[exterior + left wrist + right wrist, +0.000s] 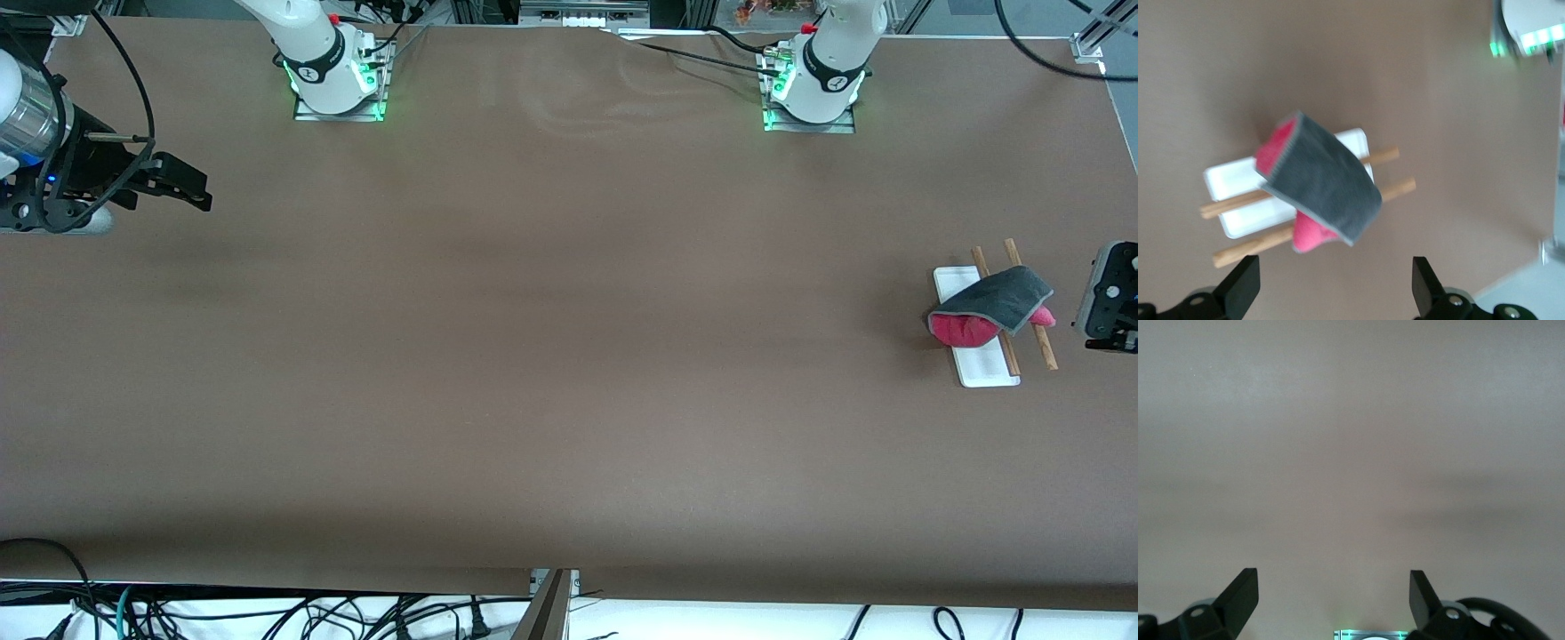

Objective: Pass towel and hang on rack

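Looking across the brown table [533, 356] from my remote station, I see the small soft towel [991, 308], dark grey outside and pink-red inside, draped over the two thin light-brown wooden rods of the rack [987, 369], whose flat white rectangular base sits at the left arm's end of the table; the towel's pink-red ends hang down on either side of the rods; in the left wrist view the cloth [1321, 183] folds over both rods [1385, 175]. The left gripper [1337, 290] hovers just beside the rack, its fingers spread apart and holding nothing; the right gripper [1333, 597] waits over bare table at the right arm's end, fingers likewise spread wide and holding nothing.
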